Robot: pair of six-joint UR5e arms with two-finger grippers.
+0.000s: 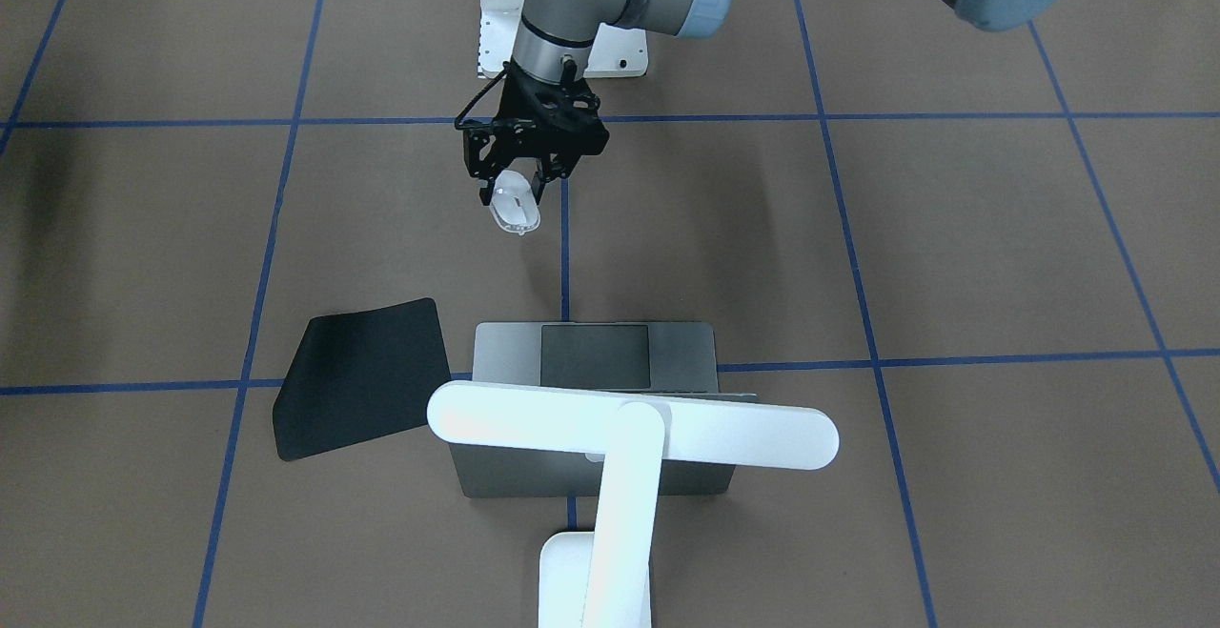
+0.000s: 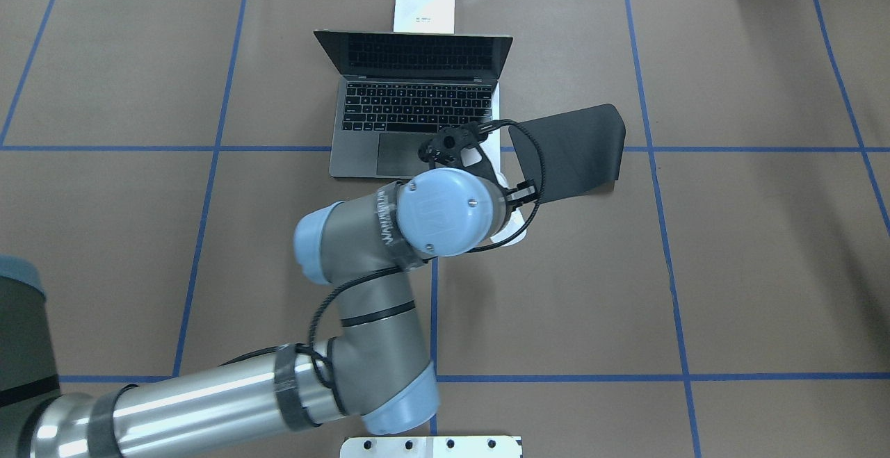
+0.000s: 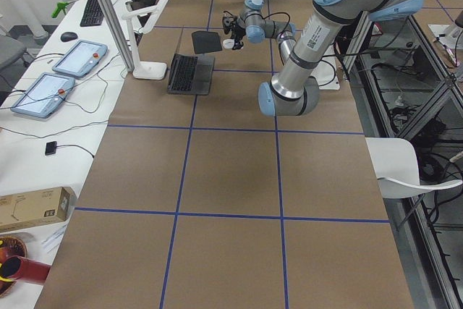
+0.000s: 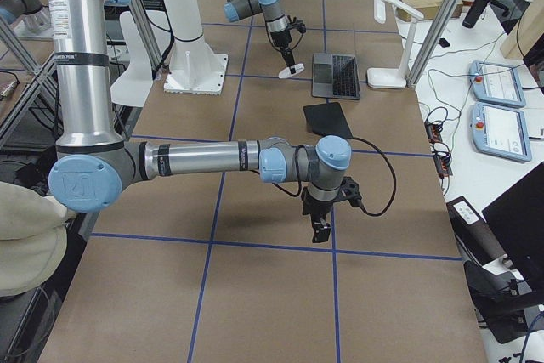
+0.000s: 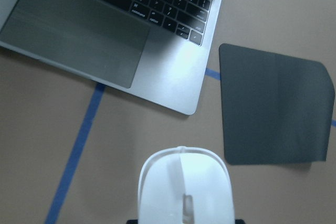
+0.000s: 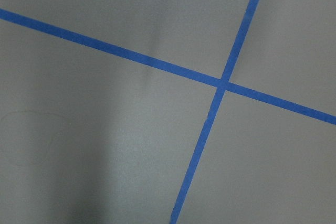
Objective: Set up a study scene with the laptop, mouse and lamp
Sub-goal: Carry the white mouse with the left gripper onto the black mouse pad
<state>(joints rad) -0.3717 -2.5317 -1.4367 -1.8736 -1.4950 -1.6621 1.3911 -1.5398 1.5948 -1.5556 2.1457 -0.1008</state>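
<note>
My left gripper point(image 1: 513, 192) is shut on the white mouse point(image 1: 515, 207) and holds it above the table, on the robot's side of the laptop's front edge. In the left wrist view the mouse point(image 5: 184, 187) fills the bottom, with the laptop's corner point(image 5: 173, 77) ahead of it. The open grey laptop point(image 2: 417, 107) sits at the table's far middle. The white lamp point(image 1: 629, 437) stands behind it, bar head over the screen. My right gripper point(image 4: 321, 225) hangs over bare table far to the right; I cannot tell if it is open or shut.
A flat black mat point(image 2: 573, 152) lies just right of the laptop, also in the left wrist view point(image 5: 275, 108). The white bolted pedestal point(image 1: 624, 51) stands at the robot's side. Blue tape lines cross the brown table point(image 6: 220, 85).
</note>
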